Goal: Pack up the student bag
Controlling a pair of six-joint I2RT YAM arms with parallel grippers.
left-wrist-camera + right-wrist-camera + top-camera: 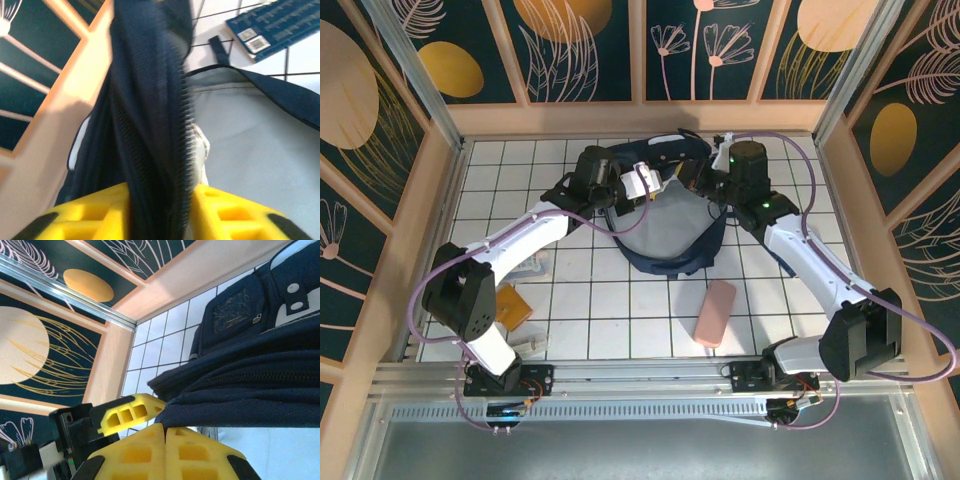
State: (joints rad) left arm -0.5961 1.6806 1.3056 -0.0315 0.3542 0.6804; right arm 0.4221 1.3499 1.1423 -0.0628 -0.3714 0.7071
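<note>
**Navy backpack gripped at its zip rim, far middle of the tiles**

Nearest, a white square-tiled table [620, 300] with dark grout lines. On it, right of middle, a pink oblong block [716, 312], matte and round-cornered. At left, a flat orange slab [512, 305] just beside the left arm.

Further back, at the far middle of the table, the student bag [665, 255]: dark navy woven fabric, slumped, mouth agape. Smooth pale grey lining inside, coarse zip teeth along the rim.

Astride that zipped rim, the left gripper [160, 190]: hollow-pocketed yellow plastic fingers on either side, fabric filling the gap. Cannot tell whether clamped tight.

Opposite, the right gripper [165, 426]: yellow fingers pressed together, pinching the bag's hem at their tips.

To the right of the bag, flat on the tiles, a dark blue printed book [270, 25] with white labels.

Farthest, a pale wooden wall [640, 115] under teal panels with leaf outlines and orange discs.
</note>
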